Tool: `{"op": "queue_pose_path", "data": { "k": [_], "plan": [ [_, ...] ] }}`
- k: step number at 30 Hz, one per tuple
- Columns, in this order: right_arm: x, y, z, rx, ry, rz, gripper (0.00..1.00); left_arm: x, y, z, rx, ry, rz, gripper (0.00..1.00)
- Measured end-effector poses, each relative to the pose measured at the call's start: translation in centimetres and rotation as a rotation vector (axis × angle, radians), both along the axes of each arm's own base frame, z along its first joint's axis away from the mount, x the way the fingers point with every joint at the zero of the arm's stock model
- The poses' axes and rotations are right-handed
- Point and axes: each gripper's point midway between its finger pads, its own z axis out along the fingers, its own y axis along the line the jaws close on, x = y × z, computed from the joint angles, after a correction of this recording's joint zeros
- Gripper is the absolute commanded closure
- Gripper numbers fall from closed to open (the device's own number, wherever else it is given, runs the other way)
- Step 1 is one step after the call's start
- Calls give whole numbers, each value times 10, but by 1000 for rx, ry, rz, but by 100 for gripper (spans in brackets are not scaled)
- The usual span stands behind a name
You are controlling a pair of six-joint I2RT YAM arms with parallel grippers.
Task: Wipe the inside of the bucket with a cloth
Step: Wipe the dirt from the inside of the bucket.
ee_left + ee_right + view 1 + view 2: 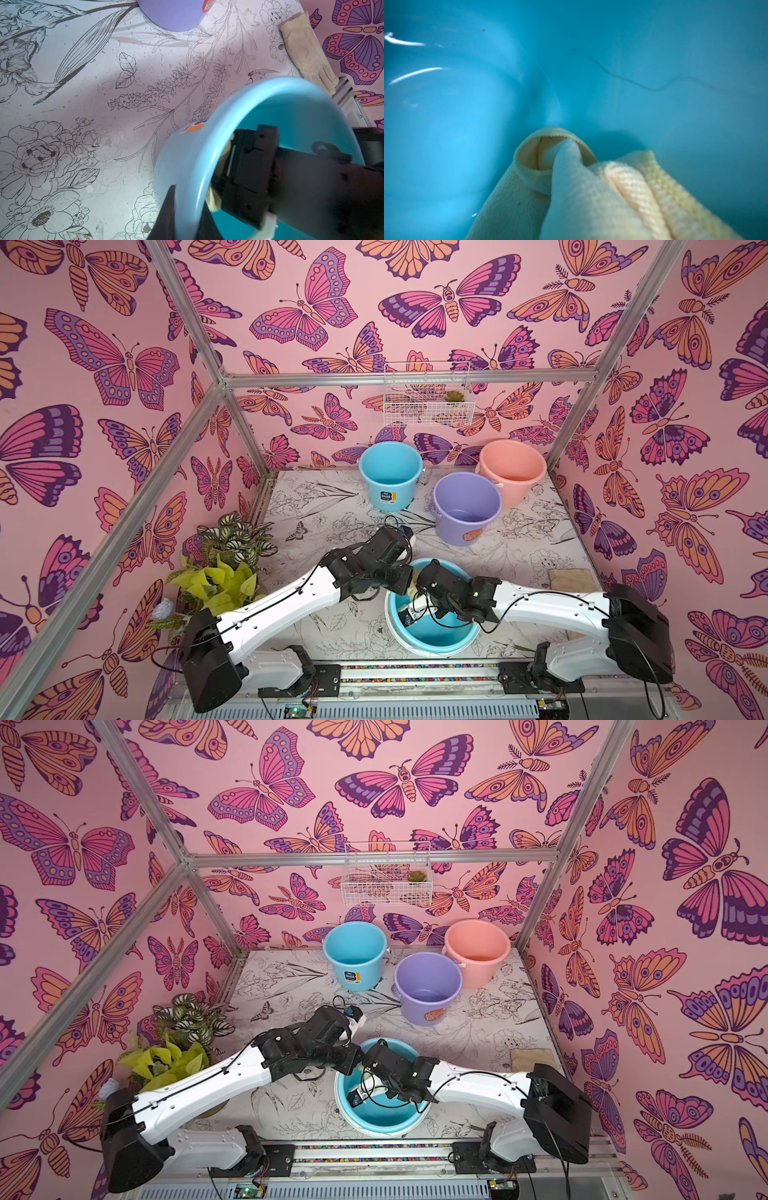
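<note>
Bucket in work: the near sky-blue bucket (434, 649), standing upright, its mouth facing up. The cloth is inside this one. The lavender bucket (457, 531) stands well beyond both grippers, untouched.
Left gripper (187, 216): clamped astride the sky-blue bucket's rim, one finger outside the wall and one inside.
Right gripper (230, 176): inside the bucket through its mouth, jaws closed tight on the cloth (591, 197), fingers buried in its folds.
Governing relation: the cloth bunch is held in the right gripper, near where wall meets floor. Whether it touches either cannot be told.
Bucket axis: roughly vertical.
Nearer arm: the right wipes, the left only holds.
Arm pose: both forearms converge over the bucket, wrists bent downward.
Judgement: the next stroke calls for a sweep round the wall.
</note>
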Motion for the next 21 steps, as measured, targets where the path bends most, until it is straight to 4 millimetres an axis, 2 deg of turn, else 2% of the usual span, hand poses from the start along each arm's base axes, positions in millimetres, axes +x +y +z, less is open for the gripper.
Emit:
{"op": "queue_pose_path", "data": {
  "k": [8,14,21],
  "plan": [
    [-5,6,-40,-29,113,-20,100,-2,8,-6,50,-3,7,100],
    [-8,13,-44,-27,167,-23,100,1,17,-10,94,-16,28,100],
    [-9,12,-38,-17,180,-45,100,-1,16,-5,87,-32,23,100]
  ]
}}
